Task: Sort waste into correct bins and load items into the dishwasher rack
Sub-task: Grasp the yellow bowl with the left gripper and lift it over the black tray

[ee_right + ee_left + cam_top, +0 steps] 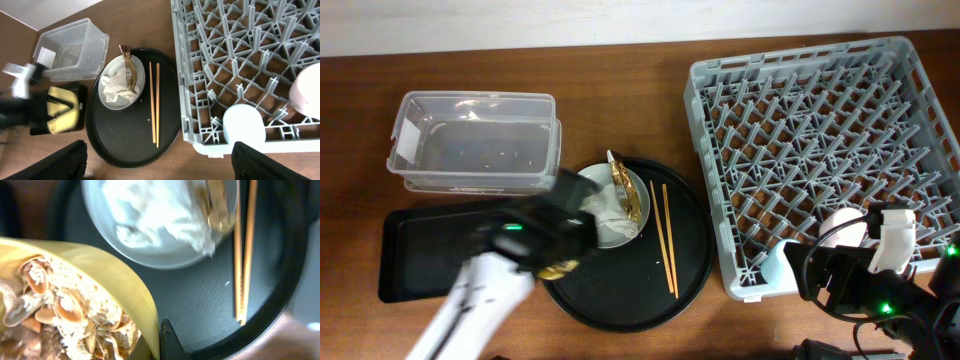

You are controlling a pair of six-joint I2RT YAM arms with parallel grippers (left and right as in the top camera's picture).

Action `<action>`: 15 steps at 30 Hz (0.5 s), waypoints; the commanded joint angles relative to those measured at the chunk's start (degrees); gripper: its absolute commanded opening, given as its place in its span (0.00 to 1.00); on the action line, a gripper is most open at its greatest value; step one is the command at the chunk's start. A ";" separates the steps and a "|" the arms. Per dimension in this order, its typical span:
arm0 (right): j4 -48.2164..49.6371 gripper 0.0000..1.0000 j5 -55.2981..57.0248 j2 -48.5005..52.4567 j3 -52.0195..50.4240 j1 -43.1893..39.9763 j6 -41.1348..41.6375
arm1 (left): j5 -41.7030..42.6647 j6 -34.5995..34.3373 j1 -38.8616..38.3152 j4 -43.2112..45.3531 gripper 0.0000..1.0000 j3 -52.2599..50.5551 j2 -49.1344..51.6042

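My left gripper point(156, 341) is shut on the rim of the yellow bowl point(115, 275), which holds brown food scraps point(60, 315). The arm is blurred by the left edge of the round tray point(545, 245). The grey plate point(616, 234) holds white tissue point(603, 207) and the foil wrapper point(628, 192). Chopsticks point(665, 236) lie to its right. The dishwasher rack point(820, 140) holds the pink cup point(845, 228) and the light-blue cup point(780, 262) at its front edge. My right gripper point(165, 165) is open and empty in front of the rack.
The clear tub point(470, 140) stands at the back left, the shallow black tray point(410, 255) in front of it. The large round black tray point(650, 290) carries the plate and chopsticks. The brown table runs between the round tray and the rack.
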 commanded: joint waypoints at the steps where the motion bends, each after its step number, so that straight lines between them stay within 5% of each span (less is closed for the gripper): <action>1: 0.07 0.93 -0.70 0.20 -0.26 -0.22 -0.63 | 19.98 15.74 19.56 -0.35 0.00 0.57 -1.38; 7: 0.07 0.92 -0.70 0.20 -0.26 -0.22 -0.63 | 45.38 31.91 43.45 -0.37 0.00 0.57 8.96; 15: 0.09 0.92 -0.24 0.20 -0.26 -0.22 -0.66 | 75.80 48.00 54.29 -3.48 0.00 0.57 29.16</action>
